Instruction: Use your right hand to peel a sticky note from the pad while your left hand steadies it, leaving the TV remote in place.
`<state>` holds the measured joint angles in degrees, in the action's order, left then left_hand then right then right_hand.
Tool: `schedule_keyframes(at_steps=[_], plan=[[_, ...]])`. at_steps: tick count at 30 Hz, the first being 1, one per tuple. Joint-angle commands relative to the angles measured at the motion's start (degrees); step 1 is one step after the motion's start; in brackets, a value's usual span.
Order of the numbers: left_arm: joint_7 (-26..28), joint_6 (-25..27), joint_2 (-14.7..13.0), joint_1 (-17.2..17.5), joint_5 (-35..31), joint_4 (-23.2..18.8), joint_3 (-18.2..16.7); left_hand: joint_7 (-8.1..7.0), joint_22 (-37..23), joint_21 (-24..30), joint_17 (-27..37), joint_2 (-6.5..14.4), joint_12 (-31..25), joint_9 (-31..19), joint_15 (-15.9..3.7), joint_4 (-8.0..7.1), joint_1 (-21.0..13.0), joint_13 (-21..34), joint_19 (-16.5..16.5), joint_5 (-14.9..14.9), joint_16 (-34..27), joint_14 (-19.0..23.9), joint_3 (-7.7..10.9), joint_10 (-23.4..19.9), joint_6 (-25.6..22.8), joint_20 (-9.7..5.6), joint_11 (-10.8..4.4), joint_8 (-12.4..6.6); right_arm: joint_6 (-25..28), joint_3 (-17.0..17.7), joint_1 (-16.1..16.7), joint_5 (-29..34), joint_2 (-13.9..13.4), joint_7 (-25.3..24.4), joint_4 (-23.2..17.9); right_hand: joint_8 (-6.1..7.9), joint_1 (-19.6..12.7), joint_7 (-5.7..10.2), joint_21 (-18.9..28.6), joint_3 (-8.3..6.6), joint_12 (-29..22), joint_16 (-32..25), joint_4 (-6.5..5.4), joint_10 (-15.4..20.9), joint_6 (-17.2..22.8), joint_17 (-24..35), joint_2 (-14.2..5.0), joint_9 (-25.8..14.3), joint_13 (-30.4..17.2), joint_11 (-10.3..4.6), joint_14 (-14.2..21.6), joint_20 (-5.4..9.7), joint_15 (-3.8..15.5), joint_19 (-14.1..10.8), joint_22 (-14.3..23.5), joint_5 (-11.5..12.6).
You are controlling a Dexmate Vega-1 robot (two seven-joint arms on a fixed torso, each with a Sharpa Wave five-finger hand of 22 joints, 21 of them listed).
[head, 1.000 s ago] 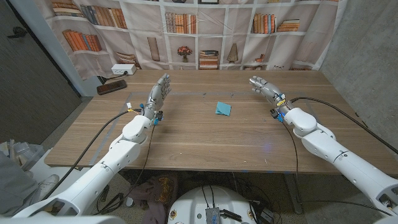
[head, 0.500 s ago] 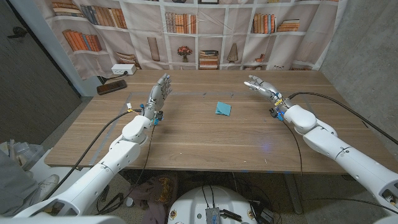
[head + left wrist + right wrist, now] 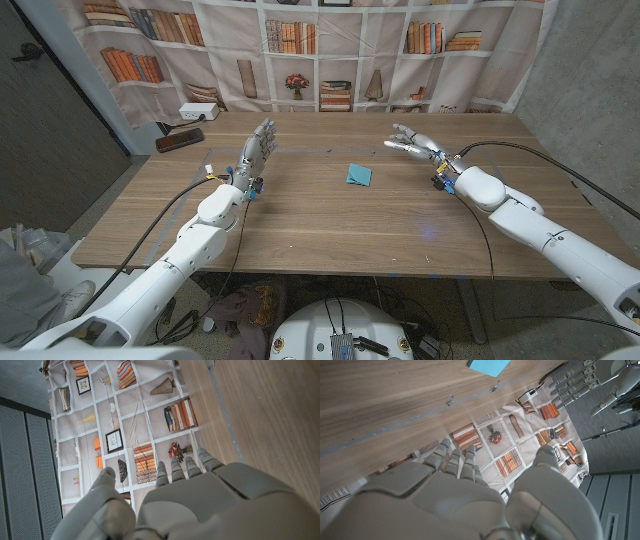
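Wood grain runs across the table (image 3: 300,215), with a printed bookshelf curtain (image 3: 300,50) hanging behind it. Near the middle lies the blue sticky-note pad (image 3: 359,176), flat and untouched, and its corner also shows in the right wrist view (image 3: 488,366). Over the last second the right hand (image 3: 412,143) has swung from pointing toward the far edge to reaching sideways toward the pad; it is released, fingers apart, holding nothing, and not yet at the pad. That reads as the start of the approach for the peel. The left hand (image 3: 257,148) has not shifted: it stands upright well apart from the pad on the other side, fingers straight and empty, so the steadying has not begun. A dark, flat device (image 3: 179,140) at the far left corner, likely the remote, sits where it was, beside a white box (image 3: 199,111).
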<state>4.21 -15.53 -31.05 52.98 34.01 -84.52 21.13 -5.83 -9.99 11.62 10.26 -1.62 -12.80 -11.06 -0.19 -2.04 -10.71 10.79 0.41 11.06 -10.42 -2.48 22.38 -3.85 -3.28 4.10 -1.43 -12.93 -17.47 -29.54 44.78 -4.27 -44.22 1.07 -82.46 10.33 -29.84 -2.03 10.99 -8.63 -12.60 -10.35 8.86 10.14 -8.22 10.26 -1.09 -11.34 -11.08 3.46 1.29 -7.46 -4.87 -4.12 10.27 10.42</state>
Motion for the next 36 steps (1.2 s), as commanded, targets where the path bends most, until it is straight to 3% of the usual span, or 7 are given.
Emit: schedule_keyframes(at_steps=[1,5,14,18,25,29,36], plan=[[0.2,-0.01,0.49,-0.47,-0.28,0.74,0.39,-0.51,-0.29,-0.03,0.26,0.19,-0.05,-0.21,-0.22,0.1,-0.18,0.26,-0.14,0.02,-0.45,0.25,0.08,-0.64,-0.65,-0.09,-0.15,-0.08,2.27,-1.43,-0.35,6.75,-1.76,-2.1,-2.54,-0.02,-0.71,-0.11,-0.13,0.23,-0.13,-0.01,0.32,-0.04,-0.81,0.18,0.19,-0.1,-0.08,0.02,-0.53,-0.33,-0.28,0.32,0.18,-0.18],[-0.16,0.2,0.45,-0.76,-0.2,0.98,0.52,-0.5,-0.29,-0.04,0.25,0.2,-0.03,-0.21,-0.27,0.11,-0.2,0.26,-0.14,0.03,-0.44,0.25,0.07,-0.66,-0.72,-0.15,-0.12,-0.07,3.48,-1.47,0.09,7.22,-1.82,-2.42,-3.55,-0.08,-0.76,-0.23,-0.13,0.27,-0.02,0.01,0.26,-0.36,-1.43,0.19,0.34,-0.11,-0.1,0.0,-0.73,-0.36,-0.35,0.45,0.18,-0.22],[-1.89,0.32,0.62,-2.05,0.25,2.31,0.93,-0.47,-0.29,-0.05,0.26,0.26,-0.05,-0.21,-0.27,0.13,-0.25,0.27,-0.11,0.03,-0.45,0.31,0.03,-0.88,-0.88,-0.16,-0.08,-0.01,7.28,-3.44,-0.22,15.03,-2.91,-4.29,-6.85,-0.08,-1.05,0.29,-0.23,0.27,-0.03,0.13,0.13,-0.61,-2.8,0.22,0.51,-0.15,-0.24,0.04,-1.54,-1.05,-0.83,1.09,0.2,-0.25],[-2.85,0.62,0.3,-2.76,0.04,2.66,1.31,-0.49,-0.33,0.61,0.34,0.35,-0.18,-0.22,-1.04,0.11,-0.23,0.29,1.91,0.02,-1.59,4.1,-0.16,-1.76,-0.95,-0.87,0.24,0.29,9.17,-3.94,-0.46,17.56,-2.73,-5.16,-8.17,0.14,-1.17,0.29,-0.16,0.3,-0.59,0.03,0.05,0.45,-3.06,0.24,0.65,-0.19,-0.42,0.6,-1.61,-1.12,-0.8,1.14,0.2,-0.27],[-1.99,-0.42,1.52,-2.65,0.56,2.79,0.94,-0.49,-0.35,0.06,0.38,0.42,0.93,-0.23,-0.55,0.14,-0.28,0.3,0.84,0.02,-0.46,1.84,-0.33,0.71,-1.0,-0.68,-0.14,0.53,10.52,-4.93,-1.29,19.42,-2.46,-4.49,-8.82,0.21,-1.25,0.14,-0.12,0.33,-0.65,-0.01,-0.05,0.23,-3.6,0.26,0.77,-0.22,-0.63,1.08,-1.81,-1.33,-1.07,1.27,0.19,-0.29],[-2.3,-0.96,1.52,-2.51,0.61,2.42,0.9,-0.48,-0.35,-0.06,0.39,0.46,0.97,-0.24,-0.6,0.14,-0.3,0.31,0.55,0.03,-0.27,1.32,-0.36,0.84,-1.06,-0.69,-0.29,0.56,12.42,-6.42,-2.78,21.09,-2.66,-1.39,-9.72,0.02,-1.08,-0.64,-0.36,0.46,-0.51,0.16,-0.37,-0.73,-5.38,0.33,0.87,-0.29,-0.93,2.15,-2.95,-2.1,-1.88,2.36,0.2,-0.33],[-2.45,-1.06,1.38,-2.26,0.86,1.95,0.74,-0.55,-0.36,-0.1,0.4,0.5,0.88,-0.24,-0.59,0.14,-0.31,0.31,0.47,0.03,-0.24,1.18,-0.39,0.65,-1.2,-0.64,-0.03,0.55,13.59,-8.0,-3.64,24.04,-2.42,-0.48,-10.58,-0.1,-0.76,-0.79,-0.42,0.59,-0.73,0.12,-0.65,-0.63,-6.67,0.38,0.88,-0.33,-1.11,2.37,-3.39,-2.32,-2.25,2.91,0.2,-0.35]])
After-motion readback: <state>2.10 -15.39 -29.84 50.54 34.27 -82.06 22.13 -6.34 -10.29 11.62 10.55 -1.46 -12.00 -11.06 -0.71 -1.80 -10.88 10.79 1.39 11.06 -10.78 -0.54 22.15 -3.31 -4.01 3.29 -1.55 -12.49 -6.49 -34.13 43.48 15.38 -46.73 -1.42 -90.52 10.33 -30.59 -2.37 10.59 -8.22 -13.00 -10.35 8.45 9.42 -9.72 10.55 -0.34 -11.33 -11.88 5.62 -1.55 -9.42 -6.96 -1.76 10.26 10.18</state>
